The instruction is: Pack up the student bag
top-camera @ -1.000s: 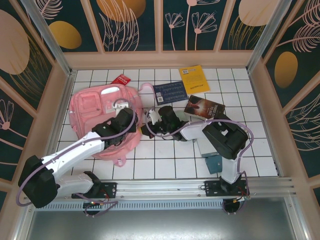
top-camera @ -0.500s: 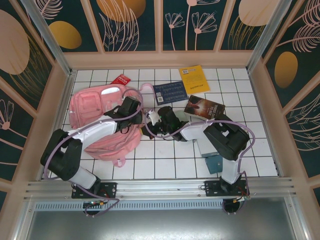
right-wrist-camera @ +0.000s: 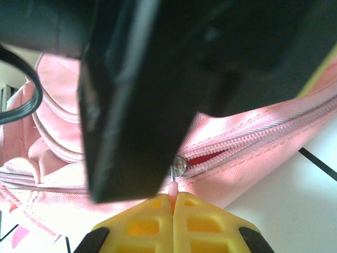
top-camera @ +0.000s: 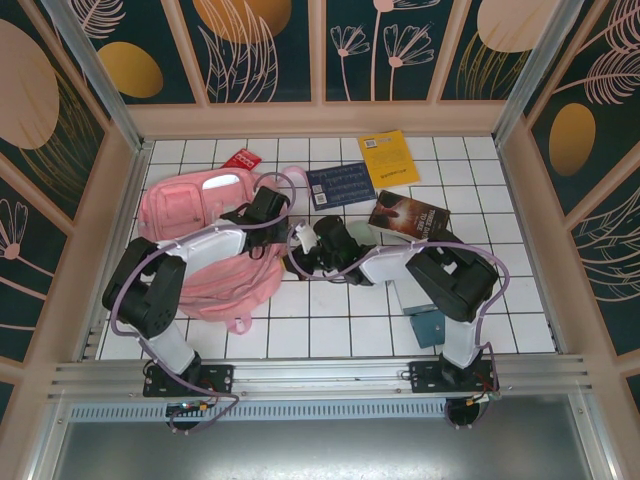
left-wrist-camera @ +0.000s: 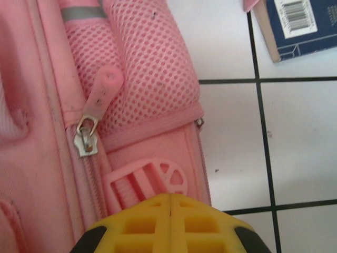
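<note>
We read this as the opening step: the student bag (top-camera: 180, 215) has to be unzipped before anything can go in, and the things to pack lie outside it on the tiled table (top-camera: 500, 300). From above, the bag lies flat at about 9 o'clock from the table's middle. A red packet (top-camera: 240, 160) touches its far edge at 12 o'clock from the bag. A blue book (top-camera: 341, 185), a yellow book (top-camera: 389, 158) and a dark book (top-camera: 408, 215) are spread from 12 to 2 o'clock of the table's middle. The right gripper (right-wrist-camera: 174, 203) is clenched on the thin pink zip pull (right-wrist-camera: 172, 188), with the metal slider (right-wrist-camera: 179, 167) just beyond its tips. The zip (right-wrist-camera: 242, 142) running off toward 2 o'clock in that wrist view looks mostly closed, though a sliver of red shows in a gap beside the slider. The left gripper (left-wrist-camera: 171, 203) sits at the bag's 2 o'clock corner with its pads pressed together over the pink fabric, just beside a plastic buckle (left-wrist-camera: 152, 182). We cannot tell whether any cloth is pinched between them. A mesh pocket (left-wrist-camera: 142, 68) and a second, untouched zip tab (left-wrist-camera: 100, 92) lie at 11 to 12 o'clock from it. We judge that the next move calls for a steady pull on the slider along the line of the teeth while the left arm pins or tensions the bag. Otherwise the soft fabric may bunch up and drag across the tiles instead of opening. The thin tab could also slip out from between the fingers.
</note>
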